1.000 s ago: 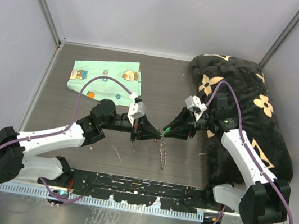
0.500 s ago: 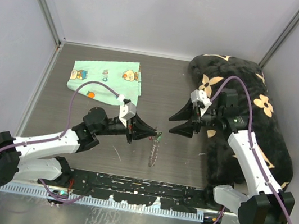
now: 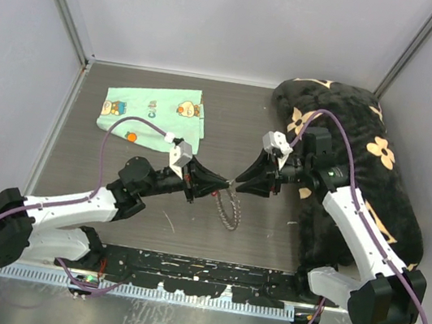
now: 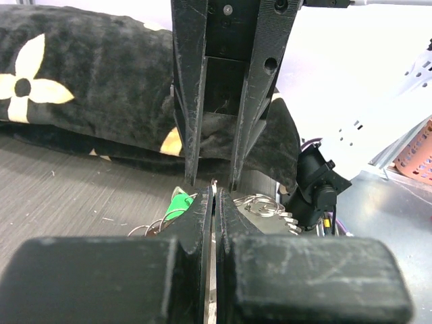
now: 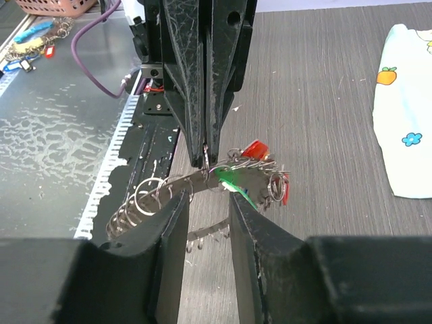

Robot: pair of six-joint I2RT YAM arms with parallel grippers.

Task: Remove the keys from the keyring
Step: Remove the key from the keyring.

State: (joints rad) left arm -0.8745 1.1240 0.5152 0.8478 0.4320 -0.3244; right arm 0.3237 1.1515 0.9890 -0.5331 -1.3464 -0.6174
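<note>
Overhead, the left gripper (image 3: 224, 186) holds the keyring (image 3: 230, 212) clamped above the table's (image 3: 125, 115) middle, its loop drooping toward the near edge; its wrist view shows its fingers (image 4: 196, 229) shut on the ring; the right wrist view shows the right gripper's (image 5: 208, 204) parted jaws just short of the keyring.

Grey wood-grain tabletop (image 3: 231, 115), plain pale walls (image 3: 223, 15), even light

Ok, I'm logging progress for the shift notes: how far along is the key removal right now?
Done: nothing I can confirm; the green key and red key hang on the keyring. In hand: the left end effector pinches the ring shut, and the right end effector stands open just short of the bunch. Left: freeing every key.
</note>
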